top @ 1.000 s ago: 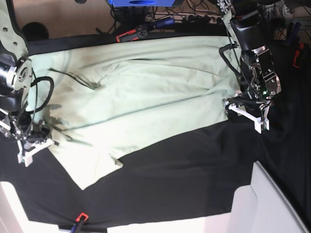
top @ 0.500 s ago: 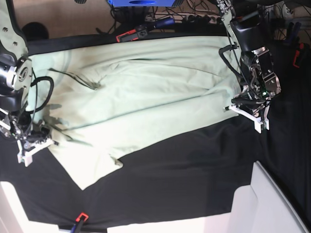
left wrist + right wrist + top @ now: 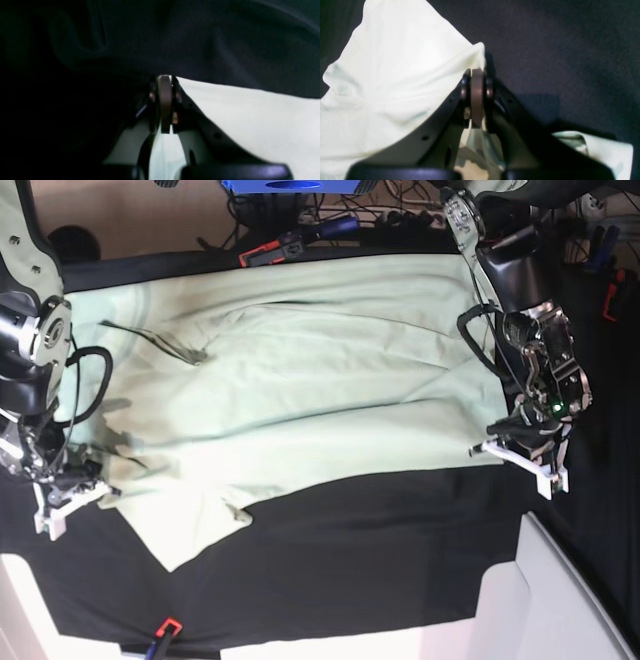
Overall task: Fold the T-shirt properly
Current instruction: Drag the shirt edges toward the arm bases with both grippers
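Observation:
The pale mint-green T-shirt (image 3: 300,380) lies spread on the black cloth (image 3: 380,540), with a sleeve at the front right. My left gripper (image 3: 497,448) is shut on the shirt's left edge; in the left wrist view the fingertips (image 3: 165,85) pinch the pale fabric (image 3: 250,120) against the dark cloth. My right gripper (image 3: 88,492) is shut on the shirt's right front edge; in the right wrist view the closed fingertips (image 3: 477,75) hold a raised peak of the fabric (image 3: 395,75). The blue tag is not visible.
A grey-white bin (image 3: 560,600) stands at the front left. Tools with red and blue handles (image 3: 290,245) and cables lie along the back edge. A small red clip (image 3: 165,627) sits at the front right edge of the cloth.
My left gripper has moved toward the front and slightly left, drawing the shirt's left edge with it. My right gripper has shifted a little toward the front, still holding the fabric.

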